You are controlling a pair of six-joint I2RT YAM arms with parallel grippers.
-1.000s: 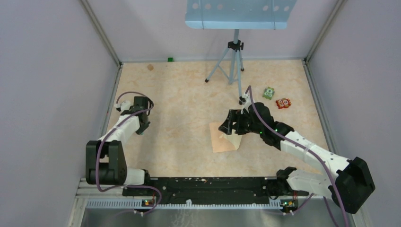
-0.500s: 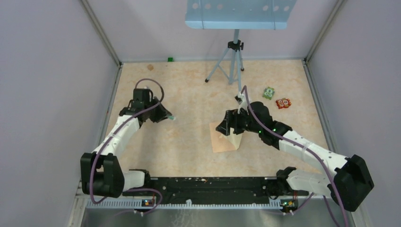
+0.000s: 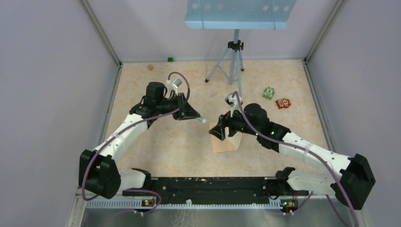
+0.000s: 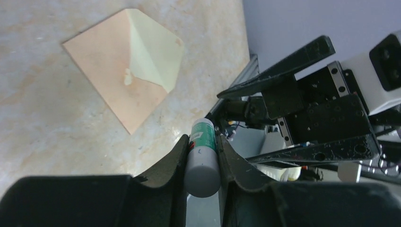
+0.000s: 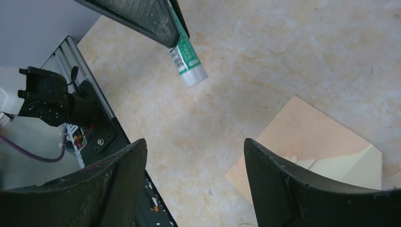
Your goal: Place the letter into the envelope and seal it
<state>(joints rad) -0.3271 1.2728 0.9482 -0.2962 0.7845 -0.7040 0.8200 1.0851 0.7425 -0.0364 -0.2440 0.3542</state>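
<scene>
The pinkish-tan envelope (image 3: 222, 144) (image 4: 111, 85) (image 5: 307, 135) lies flat near the table's middle. Its open flap, pale cream inside, shows at one end of it; whether the letter is tucked in I cannot tell. My left gripper (image 3: 193, 115) (image 4: 202, 138) hangs left of the envelope, shut on a grey-capped green-and-white glue stick (image 4: 203, 158) (image 3: 201, 119) (image 5: 187, 61) that sticks out past the fingertips. My right gripper (image 3: 218, 131) (image 5: 194, 142) hovers over the envelope's left edge, open, with nothing between its fingers.
A tripod (image 3: 232, 61) stands at the back centre under a blue-grey perforated panel (image 3: 239, 12). A green toy (image 3: 269, 93) and a red toy (image 3: 283, 103) lie at the right. A small green block (image 3: 169, 59) sits by the back wall. The black base rail (image 3: 203, 184) runs along the near edge.
My left arm has swung from the left wall toward the centre, carrying the glue stick close to the envelope. My right gripper has shifted slightly left and narrowed a little.
</scene>
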